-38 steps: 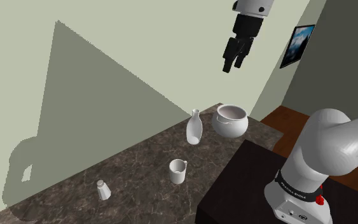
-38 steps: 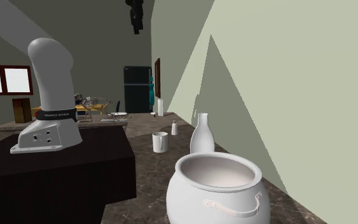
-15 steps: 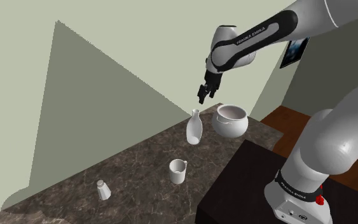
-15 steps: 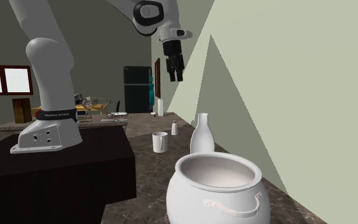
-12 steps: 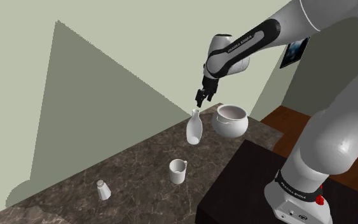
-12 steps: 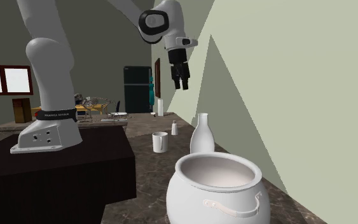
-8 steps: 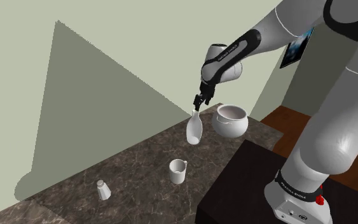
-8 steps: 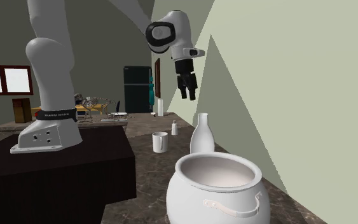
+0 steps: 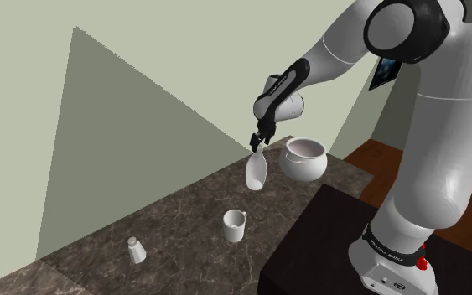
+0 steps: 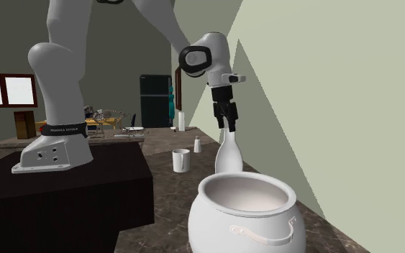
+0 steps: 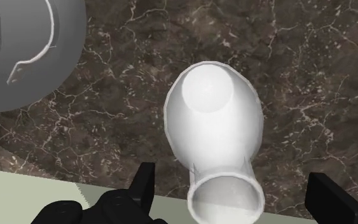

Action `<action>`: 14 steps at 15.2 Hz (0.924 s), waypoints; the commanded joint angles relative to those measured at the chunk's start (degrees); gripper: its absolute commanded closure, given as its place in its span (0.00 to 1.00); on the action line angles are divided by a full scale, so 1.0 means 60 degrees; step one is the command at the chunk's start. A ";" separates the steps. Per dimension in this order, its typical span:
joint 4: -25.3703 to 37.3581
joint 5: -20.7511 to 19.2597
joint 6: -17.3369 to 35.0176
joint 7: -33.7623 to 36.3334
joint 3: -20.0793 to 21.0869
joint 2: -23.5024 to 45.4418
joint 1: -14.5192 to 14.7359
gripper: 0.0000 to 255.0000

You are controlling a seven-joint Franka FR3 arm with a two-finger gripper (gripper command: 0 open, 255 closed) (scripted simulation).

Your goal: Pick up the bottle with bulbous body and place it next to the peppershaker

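Two fingers of the tool (image 11: 232, 175) stand wide apart, empty, flanking the neck of the white bottle (image 11: 215, 121), upright on the worktop (image 11: 311, 76) beside the pot (image 11: 18, 51). Risk: off-centre closing could tip it.

A dark, veined stone desk (image 9: 175, 209) runs along a pale green wall (image 9: 142, 50). Light leaves a broad triangle of duller shade (image 9: 116, 151) on that wall. Past the desk's far corner, a greyer side wall (image 9: 366, 109) carries a framed picture (image 9: 382, 75) above a reddish wood floor (image 9: 376, 163). In the second exterior view the room beyond the desk's far end is dim, with a bright two-paned window (image 10: 19, 90) in a dark wall, a black fridge (image 10: 155, 100), a cluttered table (image 10: 111, 128) and a brown box (image 10: 25, 123) on a ledge.
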 commanded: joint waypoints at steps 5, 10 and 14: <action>0.0143 0.0384 0.0581 -0.0296 0.0202 0.0737 -0.0149 0.00; 0.0143 0.0383 0.0581 -0.0296 0.0203 0.0737 -0.0150 0.00; 0.0142 0.0382 0.0580 -0.0295 0.0202 0.0735 -0.0150 1.00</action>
